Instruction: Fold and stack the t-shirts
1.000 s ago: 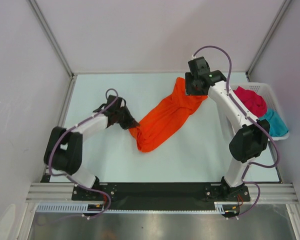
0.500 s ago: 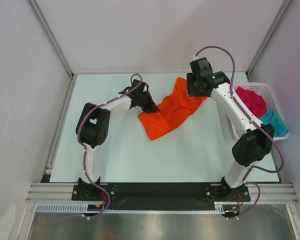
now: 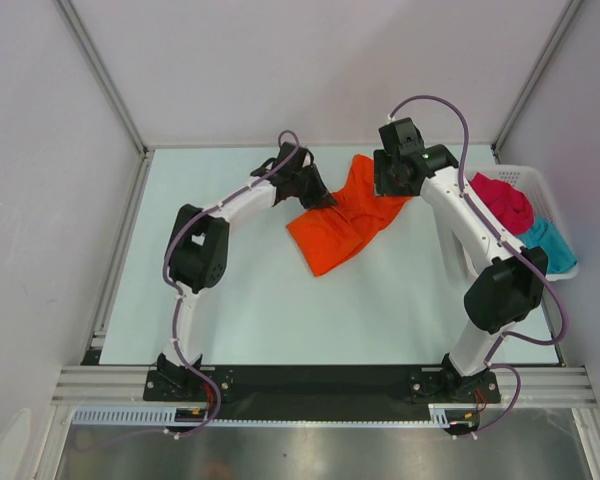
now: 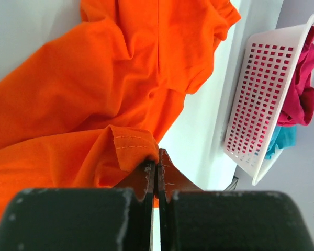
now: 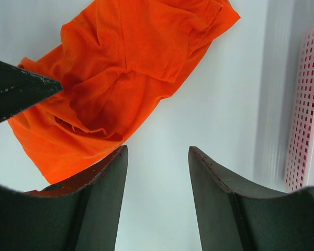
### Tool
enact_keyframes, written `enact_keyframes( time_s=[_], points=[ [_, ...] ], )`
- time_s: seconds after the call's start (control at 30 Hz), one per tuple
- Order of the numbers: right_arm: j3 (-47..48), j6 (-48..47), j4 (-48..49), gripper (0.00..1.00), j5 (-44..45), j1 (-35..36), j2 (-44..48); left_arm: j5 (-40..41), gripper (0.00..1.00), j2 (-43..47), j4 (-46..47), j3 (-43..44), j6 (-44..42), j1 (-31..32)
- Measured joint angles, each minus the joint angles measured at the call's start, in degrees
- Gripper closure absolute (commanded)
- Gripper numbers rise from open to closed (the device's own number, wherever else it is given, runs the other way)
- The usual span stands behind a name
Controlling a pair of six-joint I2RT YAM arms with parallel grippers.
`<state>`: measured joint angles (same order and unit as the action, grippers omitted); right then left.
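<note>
Altogether three t-shirts: orange (image 3: 340,230) on table (image 3: 250,300); red (image 3: 502,200), teal (image 3: 552,245) in basket (image 4: 256,94)

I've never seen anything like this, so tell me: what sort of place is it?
Probably a robotics lab test cell, not a home: a left arm and a right arm bolted to a metal frame, blank white panels walling the table, and an orange t-shirt as practice laundry.

Three t-shirts are here: one orange t-shirt (image 3: 345,225), one crimson red t-shirt (image 3: 500,200) and one teal blue t-shirt (image 3: 552,248). There is one white plastic lattice basket (image 4: 256,99). There are two robot arms, a left arm (image 3: 195,255) and a right arm (image 3: 480,235). Each carries one two-finger gripper, which makes two: the left gripper (image 4: 157,157) and the right gripper (image 5: 158,151). There is one table (image 3: 260,310).
</note>
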<state>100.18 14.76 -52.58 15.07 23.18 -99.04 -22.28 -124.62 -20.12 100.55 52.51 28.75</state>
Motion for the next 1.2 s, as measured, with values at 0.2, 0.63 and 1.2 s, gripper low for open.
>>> enact_keyframes(
  time_s=[0.2,0.63,1.2],
  points=[
    [0.0,0.0,-0.35,0.44,0.26,0.0,0.0,0.0,0.83,-2.45,-0.24,1.57,0.02,0.0],
    [-2.71,0.2,-0.52,0.44,0.52,0.13,0.5,2.67,0.01,-5.7,-3.98,1.68,-2.4,-0.07],
    [-15.13,2.54,1.03,0.44,-0.98,2.99,3.85,15.19,0.0,11.82,-3.74,-20.65,-7.06,-5.35]
  ],
)
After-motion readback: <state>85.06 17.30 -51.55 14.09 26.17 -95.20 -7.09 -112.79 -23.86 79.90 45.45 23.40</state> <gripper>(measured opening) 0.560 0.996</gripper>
